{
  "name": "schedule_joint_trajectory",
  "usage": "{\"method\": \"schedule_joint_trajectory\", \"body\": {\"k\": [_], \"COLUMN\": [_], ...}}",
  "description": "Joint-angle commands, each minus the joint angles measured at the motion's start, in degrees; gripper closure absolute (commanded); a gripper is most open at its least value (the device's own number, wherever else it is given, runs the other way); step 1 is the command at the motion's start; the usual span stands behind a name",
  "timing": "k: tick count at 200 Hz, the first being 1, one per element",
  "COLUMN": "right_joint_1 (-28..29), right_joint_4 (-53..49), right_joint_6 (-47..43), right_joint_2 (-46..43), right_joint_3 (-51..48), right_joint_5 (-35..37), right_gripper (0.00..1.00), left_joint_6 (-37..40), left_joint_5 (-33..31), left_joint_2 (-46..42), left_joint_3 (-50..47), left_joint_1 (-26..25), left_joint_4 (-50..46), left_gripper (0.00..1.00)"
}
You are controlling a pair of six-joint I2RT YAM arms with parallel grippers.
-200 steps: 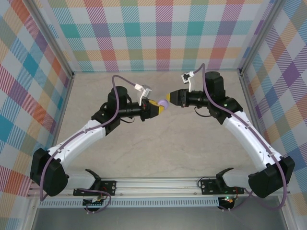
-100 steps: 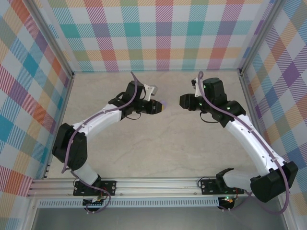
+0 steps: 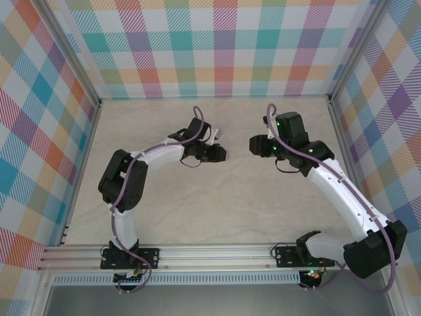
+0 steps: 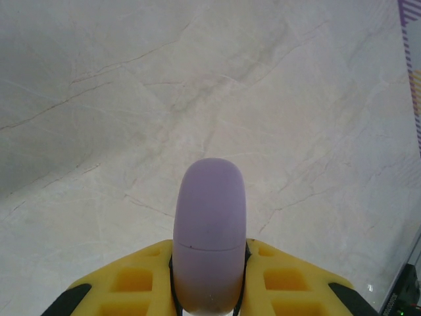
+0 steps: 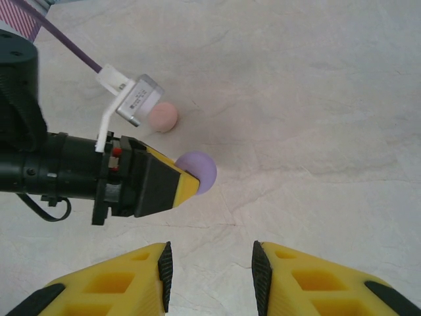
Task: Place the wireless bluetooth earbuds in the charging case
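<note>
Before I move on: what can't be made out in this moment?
Inside of the lilac case: shut along its seam, left wrist view.
Its lower end: buried in the left gripper, same view.
Pink blob: partly behind the left wrist camera, right wrist view; identity unclear.
Top view: the case is too small to pick out.

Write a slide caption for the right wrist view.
Left gripper grips a lilac case; a pink round piece lies beyond; right gripper stands open.
</note>
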Motion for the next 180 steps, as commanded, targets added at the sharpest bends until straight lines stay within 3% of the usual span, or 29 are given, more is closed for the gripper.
{"method": "schedule_joint_trajectory", "body": {"k": [1, 116, 131, 180], "right_joint_1": [0.1, 0.0, 0.1, 0.0], "right_joint_4": [-0.9, -1.7, -1.9, -2.2], "right_joint_6": [-1.0, -1.7, -1.9, -2.2], "right_joint_2": [0.2, 1.2, 1.3, 1.4], "right_joint_3": [-0.4, 0.0, 0.1, 0.1], "right_joint_5": [0.2, 0.6, 0.8, 1.9], "right_gripper": [0.61, 0.61, 0.61, 0.61], "left_joint_6": [-1.9, -2.8, -2.9, -1.7], "left_joint_5": [1.4, 0.0, -0.4, -2.5], "left_joint_2": [2.1, 8.8, 9.0, 7.6], "left_joint_3": [2.3, 3.4, 3.1, 1.9], "left_joint_1": [0.2, 0.2, 0.2, 0.1], "left_joint_4": [1.7, 0.7, 0.7, 0.3], "left_gripper": [1.0, 0.98, 0.92, 0.55]}}
